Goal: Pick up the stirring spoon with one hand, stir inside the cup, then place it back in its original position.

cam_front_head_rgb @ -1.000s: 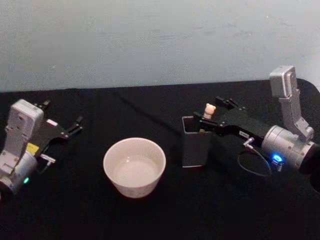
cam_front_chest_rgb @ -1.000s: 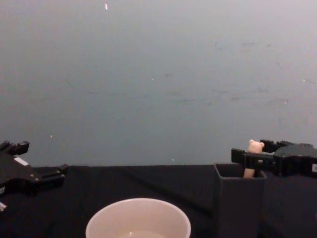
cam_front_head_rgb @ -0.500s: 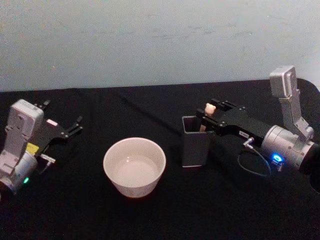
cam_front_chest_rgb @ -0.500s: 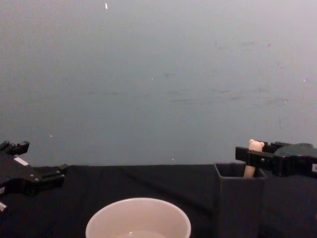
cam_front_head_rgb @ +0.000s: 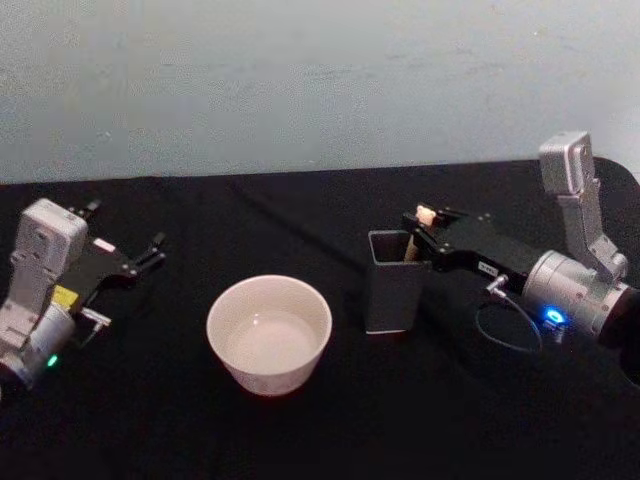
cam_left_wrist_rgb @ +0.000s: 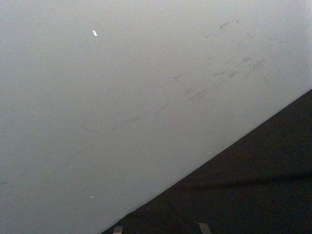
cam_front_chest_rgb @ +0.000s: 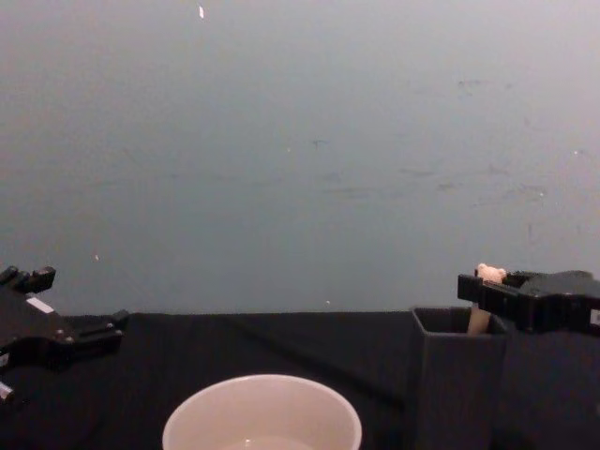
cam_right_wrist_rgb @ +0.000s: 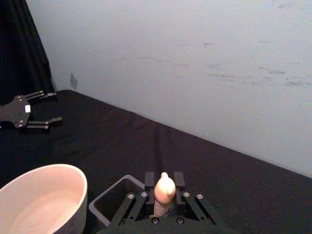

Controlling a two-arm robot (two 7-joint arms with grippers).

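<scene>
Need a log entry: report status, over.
Right gripper at holder, jaws shut on stirring spoon. Left gripper parked far left, jaws open. Spoon not yet lifted; nothing between holder and cup.

I work in what looks like a bare test room or lab set-up rather than a home. My table is draped in plain black cloth. Behind it rises a blank pale wall, scuffed and marked, with a dark curtain hanging at one side. On the cloth a cup, a dark holder and a stirring spoon are laid out like props.
</scene>
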